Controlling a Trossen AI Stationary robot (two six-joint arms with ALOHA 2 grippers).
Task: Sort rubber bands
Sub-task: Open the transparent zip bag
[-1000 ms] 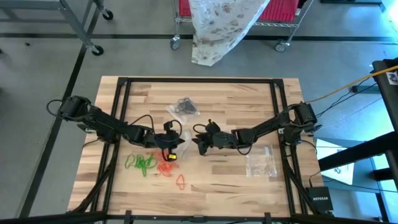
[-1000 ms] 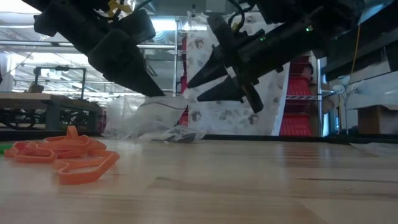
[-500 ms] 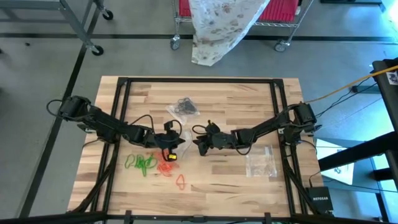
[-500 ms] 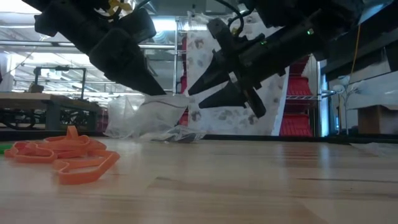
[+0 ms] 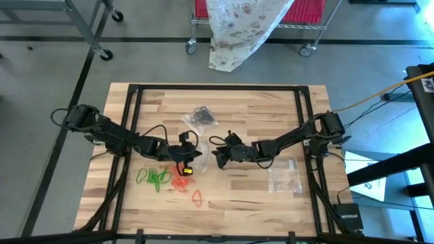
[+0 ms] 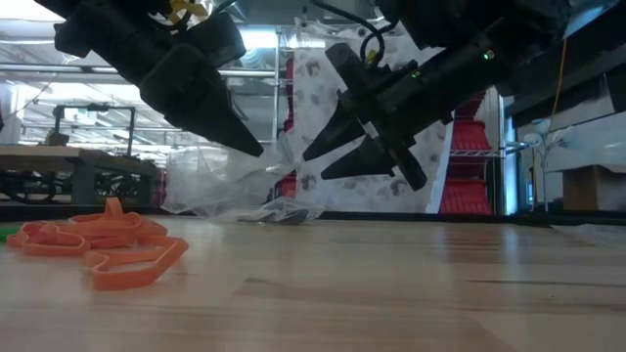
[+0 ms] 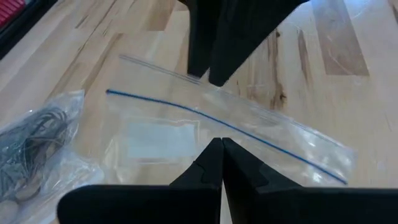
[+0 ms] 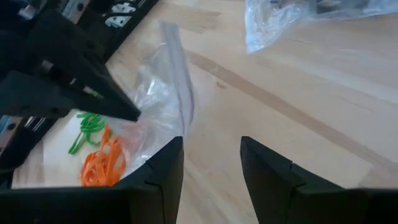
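Note:
A clear zip bag (image 7: pixel 155 134) with a blue line hangs between my two grippers above the table's middle. My left gripper (image 7: pixel 221 144) comes from the table's left and is shut on it. My right gripper (image 8: pixel 211 146) faces it from the right, open, with one finger at the bag's zip rim. Green rubber bands (image 5: pixel 154 177) and orange ones (image 5: pixel 182 181) lie loose on the table near the front, below the left gripper. Black bands sit in a second clear bag (image 5: pixel 202 116) farther back. My left gripper pinches the clear bag's edge (image 7: pixel 219 134) between its two shut fingers, slanting down from the table's left. The bag hangs slack from that point toward the right gripper. My right gripper has one finger (image 8: pixel 165 168) against the bag's zip rim (image 8: pixel 185 127). Whether that finger is inside the mouth cannot be told.
A third clear bag (image 5: pixel 285 177) lies at the table's right. A single orange band (image 5: pixel 196 198) lies nearer the front edge. Black frame rails (image 5: pixel 135 108) run along the table's sides and back. Bare wood lies between the grippers and the front edge.
My right gripper has rolled a little about its own length and tipped slightly, staying in place. The part of the clear bag beside its fingers now stands higher off the table than before. The left gripper has kept still.

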